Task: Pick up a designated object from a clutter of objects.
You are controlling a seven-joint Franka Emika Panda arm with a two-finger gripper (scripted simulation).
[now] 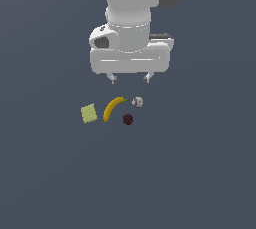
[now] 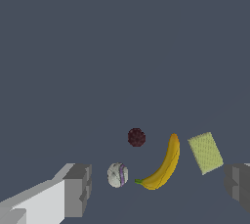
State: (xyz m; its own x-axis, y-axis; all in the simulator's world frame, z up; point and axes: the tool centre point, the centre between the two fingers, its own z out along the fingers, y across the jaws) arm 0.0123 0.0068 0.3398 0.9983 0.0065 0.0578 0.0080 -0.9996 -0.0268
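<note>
Maroon ball [image 1: 128, 119], round, axisless

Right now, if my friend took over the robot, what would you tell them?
Gripper: open, holding nothing, hanging above the things and touching none of them.
Dark maroon ball, the one to pick: on the floor, alone, beside the banana.
Whitish ball: by the banana's tip, apart from the maroon ball.
Yellow-green square: on the banana's other side, towards the exterior view's left.
Done: nothing picked up yet.
Left: bring the gripper over the maroon ball, lower it, close and lift. The whitish ball sits close, so probably go carefully.
</note>
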